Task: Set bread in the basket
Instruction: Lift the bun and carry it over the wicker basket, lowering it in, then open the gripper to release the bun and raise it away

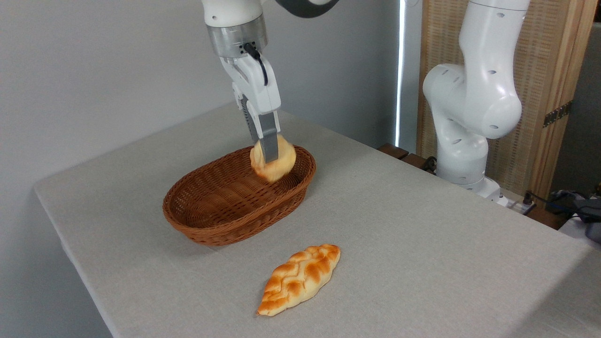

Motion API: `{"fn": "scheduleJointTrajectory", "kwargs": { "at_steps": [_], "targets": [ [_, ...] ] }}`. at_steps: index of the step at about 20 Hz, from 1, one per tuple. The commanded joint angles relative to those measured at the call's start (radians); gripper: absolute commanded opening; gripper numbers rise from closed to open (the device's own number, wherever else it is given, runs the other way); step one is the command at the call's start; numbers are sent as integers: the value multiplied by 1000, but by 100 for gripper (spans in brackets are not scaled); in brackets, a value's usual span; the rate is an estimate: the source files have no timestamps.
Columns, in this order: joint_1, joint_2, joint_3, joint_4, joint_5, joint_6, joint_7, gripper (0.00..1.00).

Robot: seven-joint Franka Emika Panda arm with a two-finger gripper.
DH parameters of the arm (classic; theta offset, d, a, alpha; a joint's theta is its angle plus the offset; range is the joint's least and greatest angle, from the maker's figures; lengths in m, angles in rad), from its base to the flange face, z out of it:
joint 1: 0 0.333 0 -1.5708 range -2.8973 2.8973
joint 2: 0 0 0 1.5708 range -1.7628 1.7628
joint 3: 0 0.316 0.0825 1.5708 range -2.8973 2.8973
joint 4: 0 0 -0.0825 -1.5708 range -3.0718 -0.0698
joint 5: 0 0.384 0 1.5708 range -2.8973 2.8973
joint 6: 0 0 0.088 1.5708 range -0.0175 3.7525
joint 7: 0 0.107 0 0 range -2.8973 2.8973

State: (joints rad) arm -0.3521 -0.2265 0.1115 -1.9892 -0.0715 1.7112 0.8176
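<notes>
The bread (281, 164), a small round golden bun, hangs over the right end of the basket (220, 206), an oval brown wicker one on the table. My gripper (268, 157) comes down from above and is opening to let go of the bun, one grey finger (269, 138) crossing its front face. The bun's top is above the rim, and whether it touches the basket floor I cannot tell.
A longer braided leaf-shaped loaf (300, 278) lies on the grey table (422, 244) in front of the basket, toward the near edge. The arm's white base (469, 117) stands at the right beyond the table, with cables beside it. A wall runs behind.
</notes>
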Motion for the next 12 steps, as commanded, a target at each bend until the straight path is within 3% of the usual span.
{"fn": "scheduleJointTrajectory", "kwargs": {
  "at_steps": [1,7,10,12],
  "targets": [
    [-5,16,0,12,-34,10,-1,100],
    [13,13,26,58,-24,-4,-49,100],
    [28,12,115,102,-16,-5,-43,100],
    [28,10,140,105,57,-5,-38,100]
  ]
}}
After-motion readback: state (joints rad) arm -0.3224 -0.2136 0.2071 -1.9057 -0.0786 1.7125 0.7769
